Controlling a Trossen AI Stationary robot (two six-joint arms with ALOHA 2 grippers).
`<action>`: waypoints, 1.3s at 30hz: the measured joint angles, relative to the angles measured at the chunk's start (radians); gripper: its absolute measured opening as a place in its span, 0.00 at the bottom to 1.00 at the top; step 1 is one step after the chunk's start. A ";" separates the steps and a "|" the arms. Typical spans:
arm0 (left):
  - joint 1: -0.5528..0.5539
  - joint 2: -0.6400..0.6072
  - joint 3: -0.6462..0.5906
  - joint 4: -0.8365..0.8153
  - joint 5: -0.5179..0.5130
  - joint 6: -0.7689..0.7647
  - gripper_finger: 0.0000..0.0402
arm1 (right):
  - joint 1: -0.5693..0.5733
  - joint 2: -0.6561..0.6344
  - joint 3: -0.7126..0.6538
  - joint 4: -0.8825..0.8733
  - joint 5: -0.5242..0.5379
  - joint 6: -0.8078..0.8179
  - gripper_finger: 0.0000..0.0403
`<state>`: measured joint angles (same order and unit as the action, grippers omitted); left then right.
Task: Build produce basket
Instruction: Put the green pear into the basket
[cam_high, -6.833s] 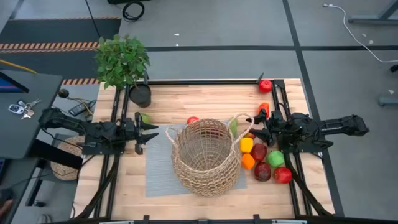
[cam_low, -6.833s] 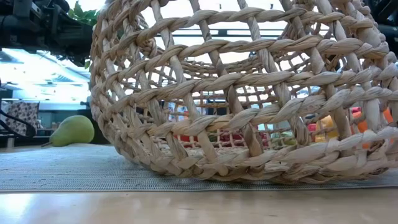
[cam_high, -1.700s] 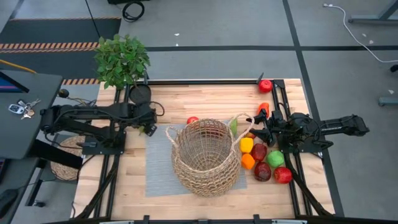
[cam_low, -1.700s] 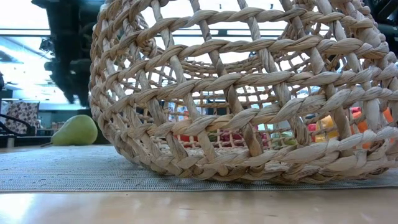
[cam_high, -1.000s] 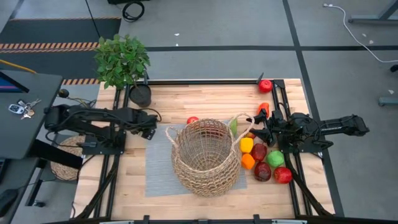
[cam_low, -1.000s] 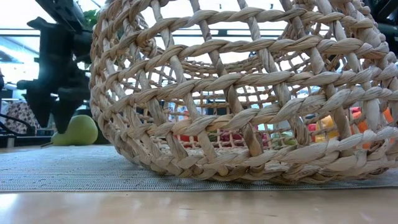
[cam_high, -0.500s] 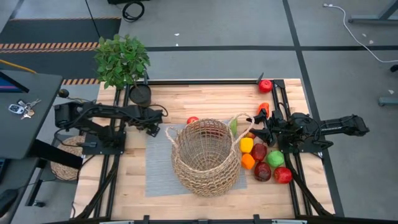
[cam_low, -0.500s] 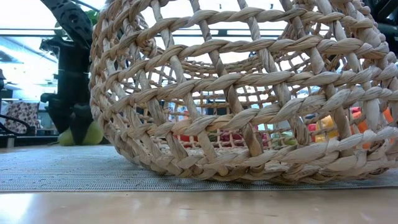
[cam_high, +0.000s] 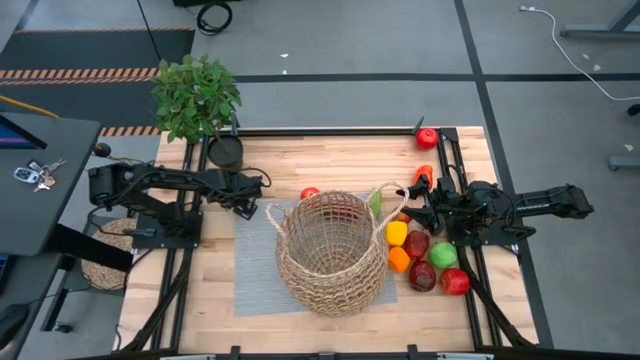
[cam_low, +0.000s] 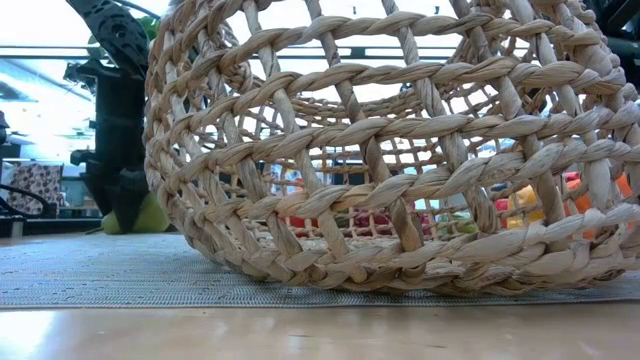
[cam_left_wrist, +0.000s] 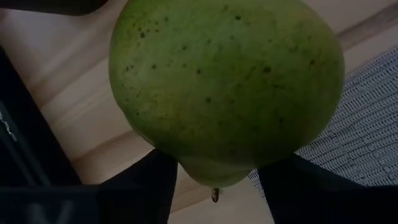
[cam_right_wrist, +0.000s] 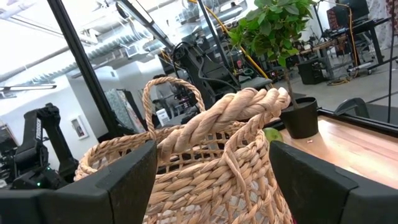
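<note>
The tan wicker basket stands on a grey mat at mid-table and fills the low view. A green pear lies at the mat's far left corner. My left gripper is down on it and shut on it. Round produce in red, dark red, green, orange and yellow lies in a cluster right of the basket. My right gripper hovers open above that cluster, facing the basket's loop handle. My left gripper pinches the pear between its two fingers, which sit on either side of the fruit near its tapered stem end. It comes steeply from above. In the low view the pear's underside sits at table level beside the fingers.
A potted leafy plant in a black pot stands at the far left corner, close behind my left arm. A red fruit lies just beyond the basket, and another at the far right. Bare wood shows along the near edge.
My left gripper has come down onto the pear, moving away from the basket. Its fingers have then shut on the fruit. The pear stays on the table. My right arm has kept still.
</note>
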<state>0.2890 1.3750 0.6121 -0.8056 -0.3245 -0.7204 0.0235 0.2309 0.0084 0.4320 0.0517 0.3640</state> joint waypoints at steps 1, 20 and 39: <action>0.000 0.000 0.000 0.000 0.000 0.000 0.48 | 0.000 0.000 0.000 0.000 0.000 0.000 0.78; -0.086 -0.087 0.043 0.004 0.004 0.000 0.47 | 0.000 0.000 0.000 0.000 0.000 0.000 0.78; -0.202 -0.139 0.483 0.027 -0.069 0.179 0.48 | 0.000 0.000 0.000 0.000 0.000 0.000 0.78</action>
<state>0.0866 1.2362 1.0955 -0.7782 -0.3935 -0.5413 0.0235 0.2306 0.0082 0.4321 0.0517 0.3638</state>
